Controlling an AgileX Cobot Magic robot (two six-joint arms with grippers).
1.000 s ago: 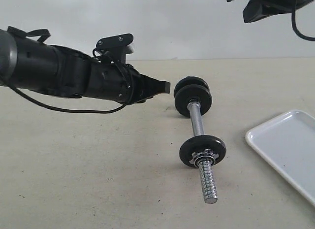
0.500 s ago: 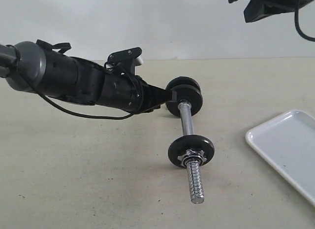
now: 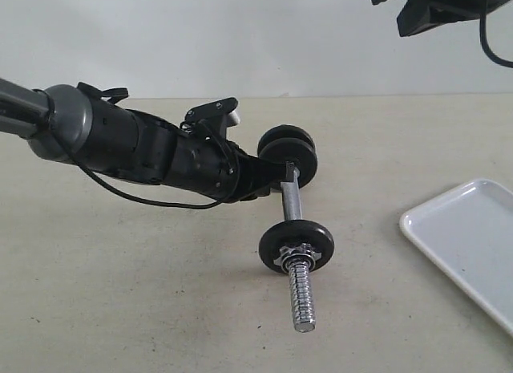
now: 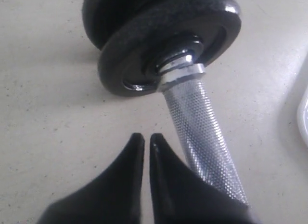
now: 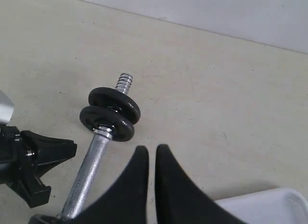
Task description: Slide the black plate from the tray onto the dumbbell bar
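Here, the left gripper, jaws pressed together on nothing, lies with its tips against the knurled shaft of the dumbbell bar on the table. The black plate sits on the bar's far threaded end, touching a second disc. The right gripper, likewise closed and empty, hangs above; the white tray lies well apart from the bar

dumbbell bar: chrome, cross-hatch knurl on the shaft, spiral thread at the end. discs on it black, nut chrome. tray plain white. table beige with small dark specks. left hand and right hand black. left arm black, one grey segment. wall pale grey.
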